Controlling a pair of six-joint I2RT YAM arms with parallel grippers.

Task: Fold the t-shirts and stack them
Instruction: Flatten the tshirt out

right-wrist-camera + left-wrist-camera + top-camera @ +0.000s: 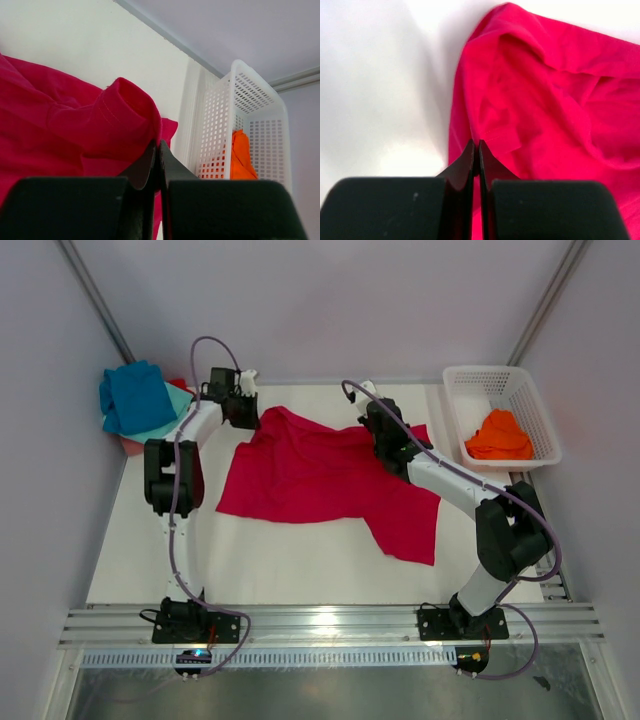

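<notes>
Pinching far edges of large crimson cloth t-shirt (320, 480), spread crumpled on white table (300, 565): left gripper (475, 147) and right gripper (159, 145), both clamped on fabric. Orange cloth tee (500, 435) in white plastic lattice basket (535, 405), far right.

Bright diffuse light; soft shadows; blurred wrist foregrounds.
</notes>
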